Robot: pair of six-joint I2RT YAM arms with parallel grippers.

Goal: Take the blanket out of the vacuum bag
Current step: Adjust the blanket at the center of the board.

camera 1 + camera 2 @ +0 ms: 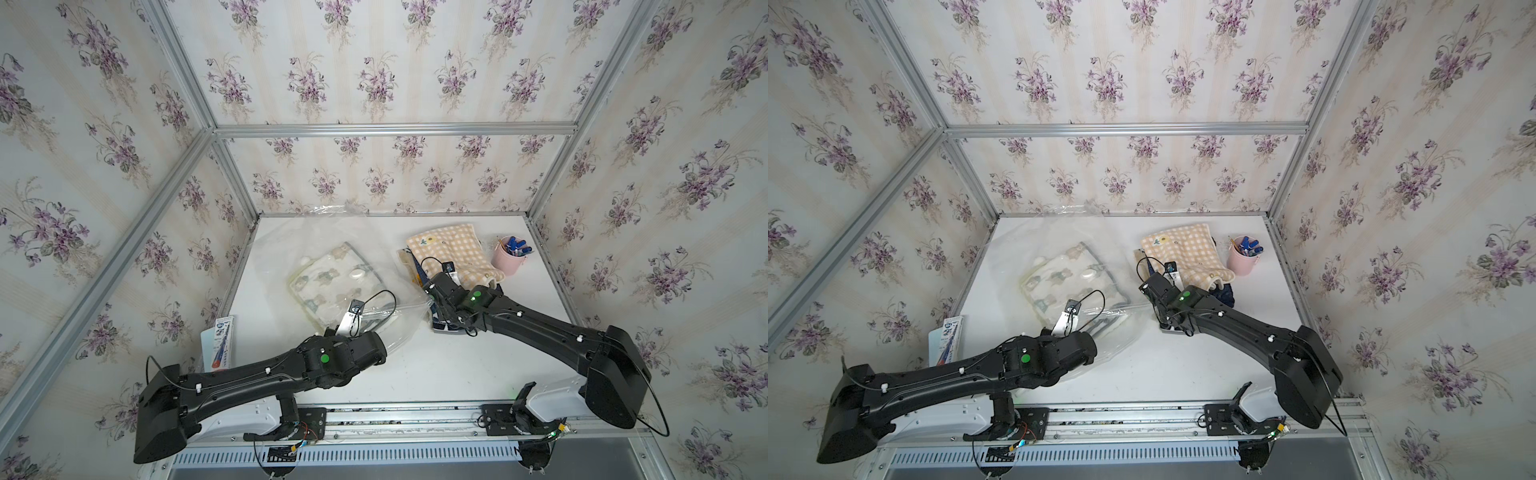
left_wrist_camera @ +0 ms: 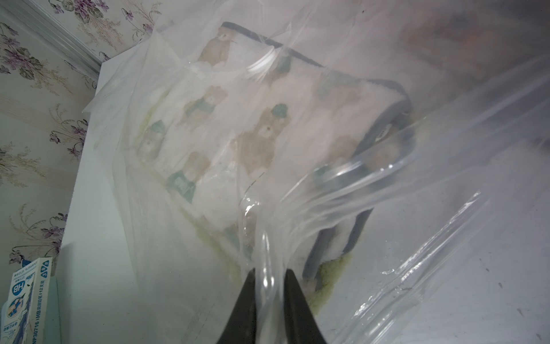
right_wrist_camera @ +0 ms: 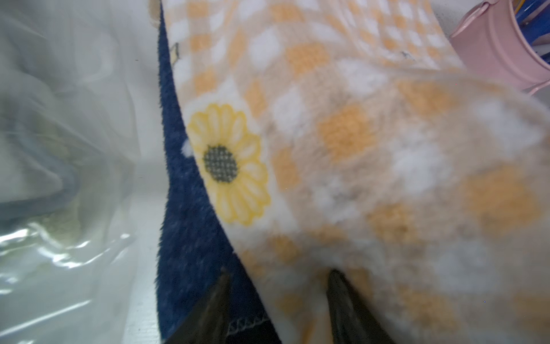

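**Holds.** The left gripper [image 2: 269, 272] is pressed together on a bunched fold of the vacuum bag [image 1: 291, 237] at the bag's near edge. This is judged to be an anchor or lift on the plastic, so that the contents can be drawn out. The right gripper [image 3: 278, 275] has its jaws apart astride the near edge of a checked blanket [image 1: 453, 249] and the navy cloth [image 3: 184, 208] under it. Whether they press on the fabric cannot be told. That pile lies outside the bag, to the right of it.

**Task item.** The bear-print blanket [image 1: 332, 282] lies folded flat, wholly inside the bag, left of centre on the table. The white valve cap [image 1: 357, 273] sits on the plastic above it. The loose near end of the bag is open slack around the blanket's corner, so removal is judged not yet begun.

**Surface.** The white table [image 1: 436, 365] is smooth, with faint scuffs. A pink cup of pens [image 1: 509, 259] stands at the far right, just beside the checked blanket. A pencil box [image 1: 220, 340] leans at the near left edge, apart from the bag.

**Room.** Floral wallpaper panels in an aluminium frame enclose the left, far and right sides. The lighting is even.
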